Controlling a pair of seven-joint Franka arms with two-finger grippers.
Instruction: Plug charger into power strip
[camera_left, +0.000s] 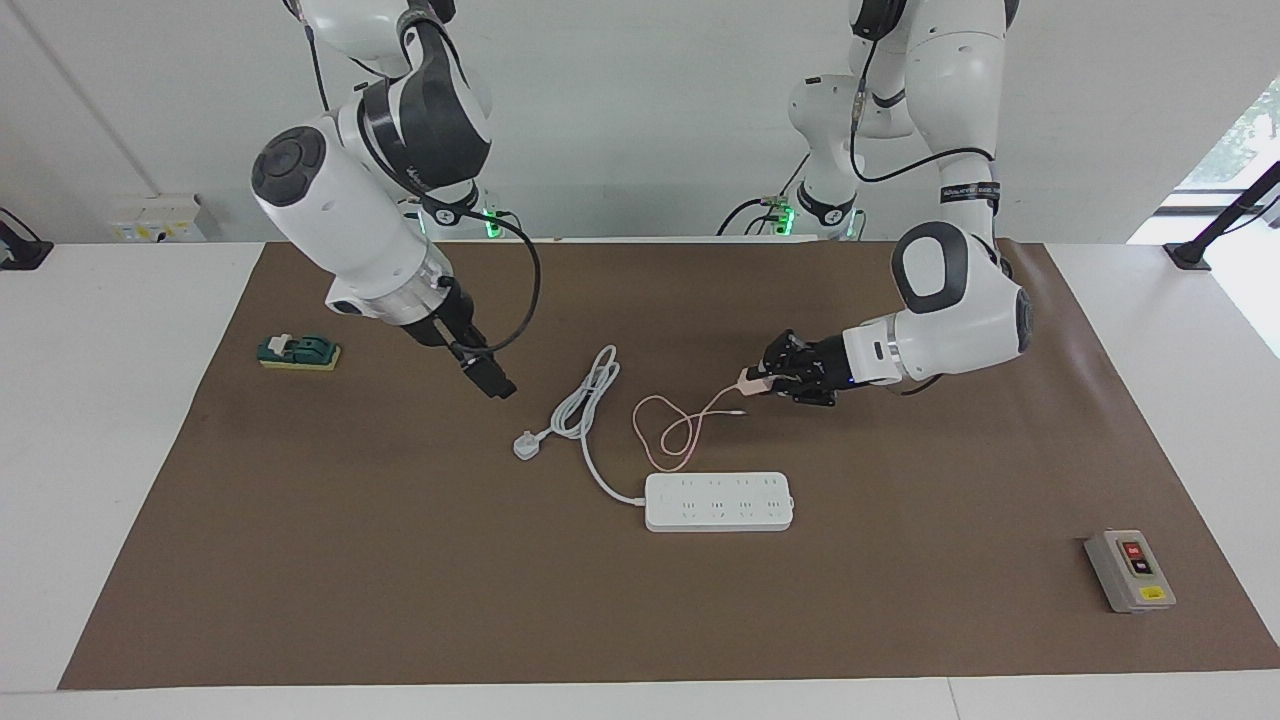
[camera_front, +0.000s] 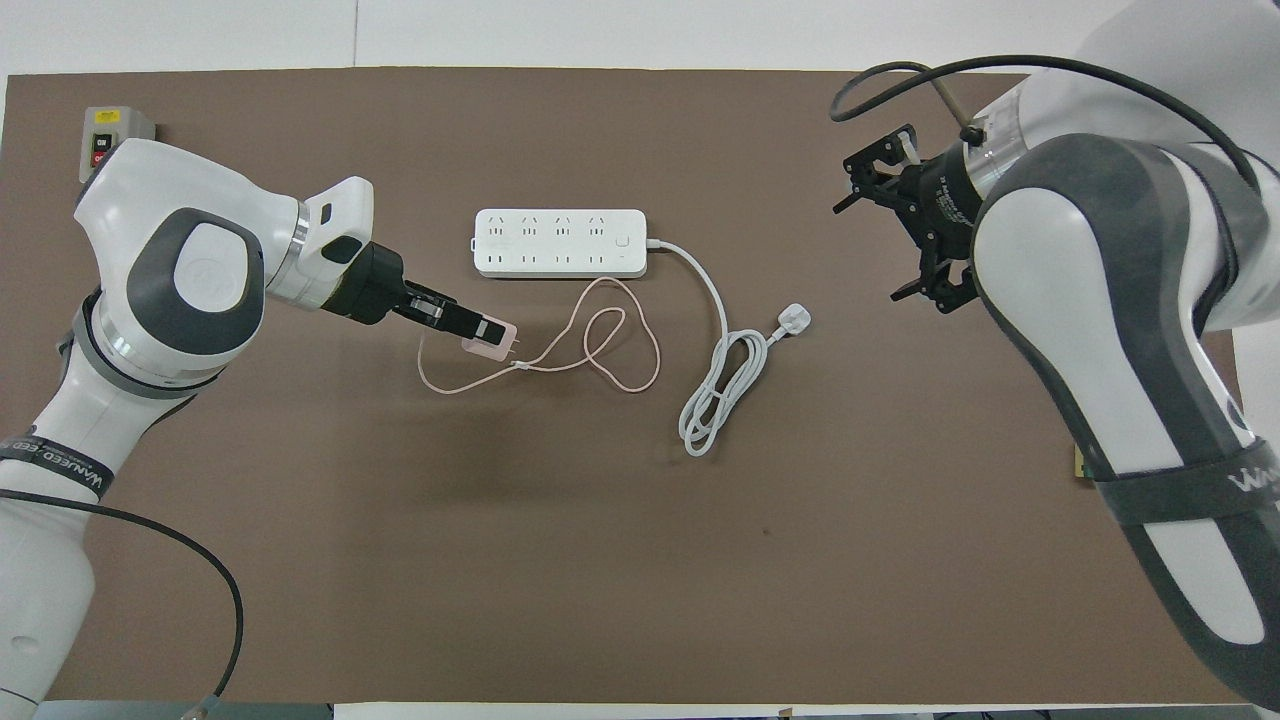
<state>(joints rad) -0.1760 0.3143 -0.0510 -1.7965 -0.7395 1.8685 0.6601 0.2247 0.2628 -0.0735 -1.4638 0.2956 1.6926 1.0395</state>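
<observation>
The pale pink charger (camera_left: 754, 377) is held in my left gripper (camera_left: 765, 379), low over the brown mat beside its looped pink cable (camera_left: 668, 432). In the overhead view the charger (camera_front: 489, 340) sits at the left gripper's (camera_front: 478, 332) tip with its prongs pointing toward the cable loops. The white power strip (camera_left: 719, 502) lies flat on the mat, also in the overhead view (camera_front: 560, 243), with its sockets up. My right gripper (camera_left: 494, 383) is open and empty in the air over the mat toward the right arm's end, and shows in the overhead view (camera_front: 885, 240).
The strip's thick white cord ends in a white three-pin plug (camera_left: 525, 445) beside the pink cable. A grey switch box (camera_left: 1130, 571) stands toward the left arm's end. A green block (camera_left: 299, 352) lies toward the right arm's end.
</observation>
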